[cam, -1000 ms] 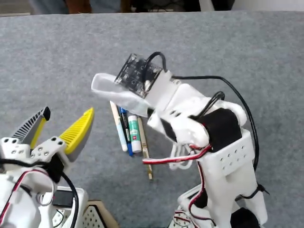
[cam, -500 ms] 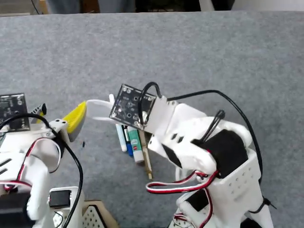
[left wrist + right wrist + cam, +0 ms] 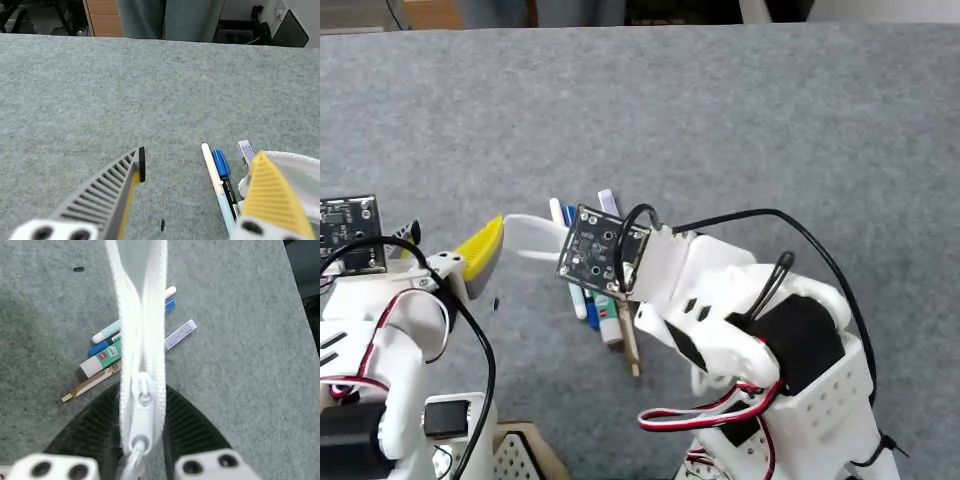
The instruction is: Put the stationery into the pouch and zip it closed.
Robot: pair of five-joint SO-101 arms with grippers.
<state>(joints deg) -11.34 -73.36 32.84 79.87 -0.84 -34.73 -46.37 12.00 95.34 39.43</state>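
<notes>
Over the last second I have pulled the right arm back toward the near edge of the grey tabletop [image 3: 770, 120]. The pouch [image 3: 532, 236] came with it. The tips of the white pen [image 3: 212, 170] and the blue pen [image 3: 221, 167] now show past the pouch on its far side. The left arm has swung up from the near left corner. Its yellow finger [image 3: 482, 252] is now just beside the pouch's free end, though I cannot tell if it touches.

The right gripper [image 3: 143, 390] is clamped on the zip end of the pouch. The left gripper [image 3: 200, 161] is spread wide with nothing in it. I judge this is the set-up for a two-handed hold to open the mouth, as the zip looks parted beyond the slider [image 3: 145, 380]. Nothing is inside yet. The pens, the glue stick [image 3: 100, 360] and the brown pencil [image 3: 90, 382] lie bunched on the tabletop under the pouch, left of centre.

The glue stick has a green and red label. A small white printed strip [image 3: 180, 334] lies just beside the pens. I cannot make out the print on either.
</notes>
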